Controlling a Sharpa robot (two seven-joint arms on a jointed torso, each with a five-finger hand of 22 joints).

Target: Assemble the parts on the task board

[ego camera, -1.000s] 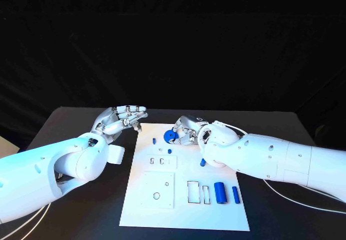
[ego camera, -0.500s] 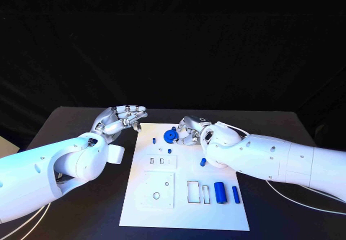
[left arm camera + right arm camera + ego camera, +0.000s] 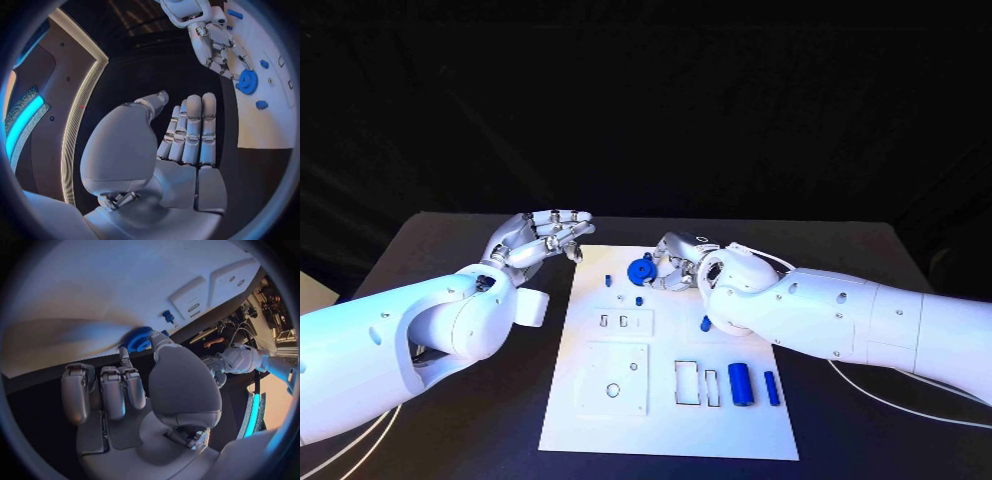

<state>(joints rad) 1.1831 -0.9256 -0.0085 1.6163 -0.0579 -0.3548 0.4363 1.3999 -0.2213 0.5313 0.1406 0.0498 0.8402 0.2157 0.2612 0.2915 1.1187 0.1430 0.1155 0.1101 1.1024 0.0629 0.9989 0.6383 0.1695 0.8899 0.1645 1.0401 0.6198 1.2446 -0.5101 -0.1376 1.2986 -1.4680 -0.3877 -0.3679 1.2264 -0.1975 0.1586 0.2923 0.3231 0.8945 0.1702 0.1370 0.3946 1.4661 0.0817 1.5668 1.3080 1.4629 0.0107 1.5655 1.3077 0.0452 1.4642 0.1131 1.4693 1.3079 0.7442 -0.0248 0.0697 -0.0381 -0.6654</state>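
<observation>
The flat white rectangular task board lies at the middle of the black table, its long side running away from the robot. Near its far edge sits a round blue toothed wheel, with a small blue peg to its left and a small blue stub just nearer. The silver right hand is at the wheel's right side, fingers touching it. The silver left hand is beside the board's far left corner, off the board. Near the board's near right corner, a thick blue cylinder lies left of a thin blue rod.
</observation>
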